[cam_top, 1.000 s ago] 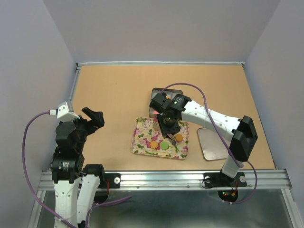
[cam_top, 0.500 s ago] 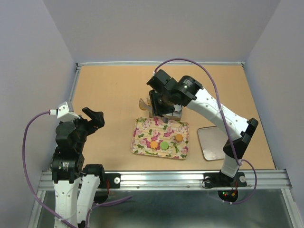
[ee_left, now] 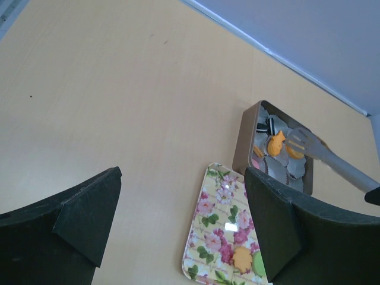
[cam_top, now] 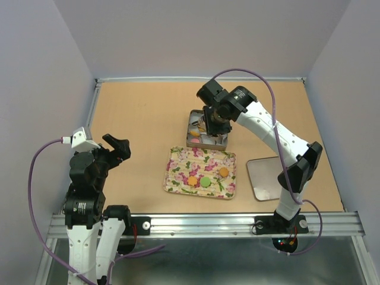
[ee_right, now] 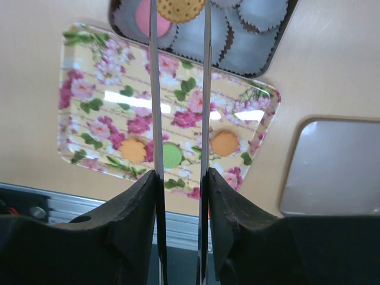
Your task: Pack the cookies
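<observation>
My right gripper (cam_top: 215, 120) is shut on a pair of thin tongs (ee_right: 205, 89) and hangs over the open metal tin (cam_top: 190, 132). The tongs pinch a round tan-orange cookie (ee_right: 180, 7) just above the tin's paper cups. A pink cookie (ee_right: 143, 18) lies in the tin, and the left wrist view shows more cookies (ee_left: 274, 142) there. On the floral tray (cam_top: 178, 161) lie an orange flower cookie (cam_top: 192, 180), a green cookie (cam_top: 205, 181) and an orange round cookie (cam_top: 224, 172). My left gripper (cam_top: 116, 146) is open and empty, far left of the tray.
The tin's lid (cam_top: 265, 178) lies flat to the right of the tray. White paper cups (ee_right: 261, 12) line the tin. A metal rail (cam_top: 202, 224) runs along the table's near edge, and walls close in the table on three sides.
My right arm rose from the tray with the tongs and swung back to the tin, carrying a cookie. The left arm has not moved.
</observation>
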Robot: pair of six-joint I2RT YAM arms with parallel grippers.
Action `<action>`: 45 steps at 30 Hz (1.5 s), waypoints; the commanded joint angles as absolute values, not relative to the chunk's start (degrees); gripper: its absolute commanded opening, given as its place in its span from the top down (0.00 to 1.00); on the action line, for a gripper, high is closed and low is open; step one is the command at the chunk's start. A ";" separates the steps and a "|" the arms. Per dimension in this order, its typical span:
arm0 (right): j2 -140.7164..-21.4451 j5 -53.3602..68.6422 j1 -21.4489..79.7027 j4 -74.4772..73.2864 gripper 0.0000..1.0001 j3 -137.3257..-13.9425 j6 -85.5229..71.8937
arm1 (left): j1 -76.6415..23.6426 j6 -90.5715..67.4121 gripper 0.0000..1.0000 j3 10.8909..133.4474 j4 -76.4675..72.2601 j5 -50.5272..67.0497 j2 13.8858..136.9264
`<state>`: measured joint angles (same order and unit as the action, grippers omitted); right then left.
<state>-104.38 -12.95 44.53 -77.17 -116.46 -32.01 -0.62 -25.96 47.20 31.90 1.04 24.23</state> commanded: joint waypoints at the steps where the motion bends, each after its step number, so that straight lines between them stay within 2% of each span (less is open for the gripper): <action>1: -102.93 -13.27 44.74 -75.77 0.64 -112.33 -30.50 | -0.44 -25.05 0.04 46.23 29.00 1.23 24.70; 11: -100.20 -12.57 44.74 -72.25 0.64 -102.48 -31.02 | -0.44 -25.14 0.04 46.06 28.92 1.14 24.61; 15: -99.85 -12.57 44.74 -71.90 0.57 -102.22 -31.02 | -0.44 -25.05 0.04 46.14 28.83 1.32 24.78; 21: -99.58 -12.57 44.82 -71.98 0.52 -103.97 -30.85 | -0.44 -25.05 0.04 46.05 28.74 1.58 24.96; 37: -95.19 -10.74 44.74 -74.00 0.49 -108.01 -31.11 | -0.44 -24.87 0.04 46.14 28.57 1.76 24.87; 45: -88.42 -6.07 49.21 -74.27 0.49 -102.05 -32.08 | -0.44 -24.79 0.04 45.97 28.57 1.93 25.14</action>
